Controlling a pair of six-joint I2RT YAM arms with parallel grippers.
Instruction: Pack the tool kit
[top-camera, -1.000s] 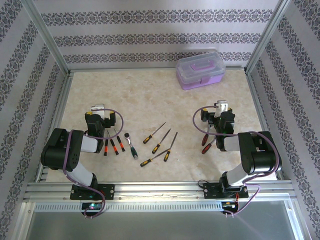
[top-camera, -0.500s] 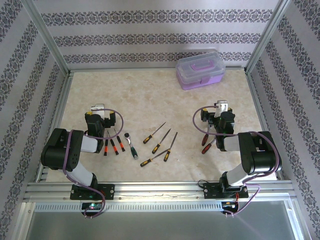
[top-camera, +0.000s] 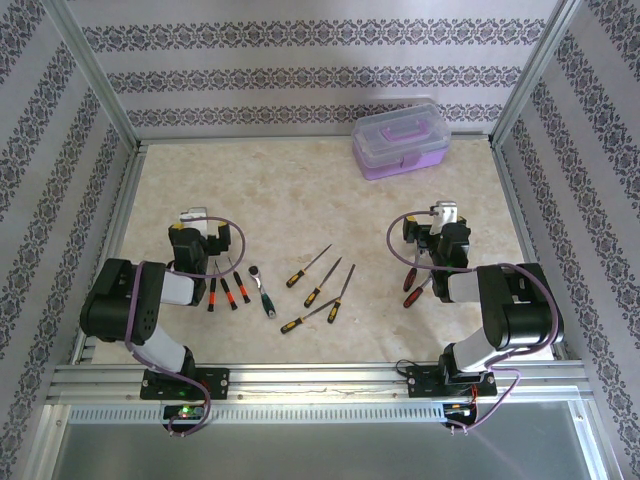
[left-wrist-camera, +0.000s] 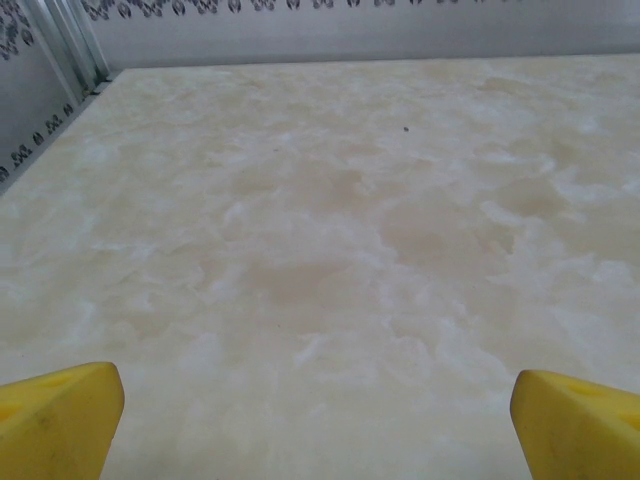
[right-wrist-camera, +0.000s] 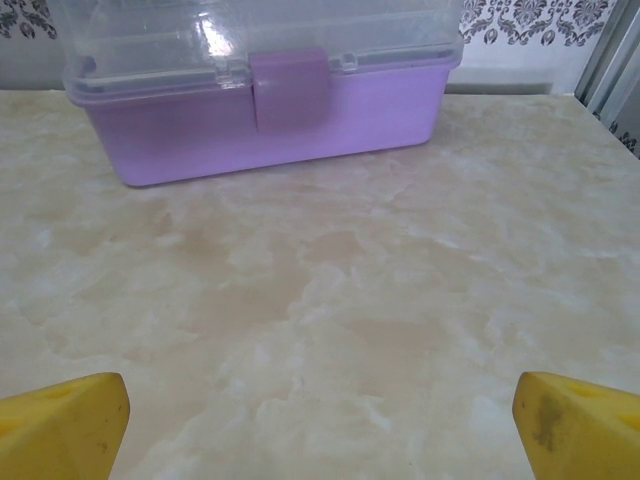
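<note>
start: box (top-camera: 398, 140) shut, upper right; tools (top-camera: 315, 285) loose, centre | left hand (top-camera: 196, 217), right hand (top-camera: 445, 212) wide, empty | next: likely unlatch box

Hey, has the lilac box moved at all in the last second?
No. The box sits just where it was, at the same spot along the back rail.

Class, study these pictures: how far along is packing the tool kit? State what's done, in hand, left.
Done: nothing; the box sits shut, far right. In hand: nothing; left gripper and right gripper are open, empty. Left: open the box, load the screwdrivers and ratchet lying on the table.
</note>
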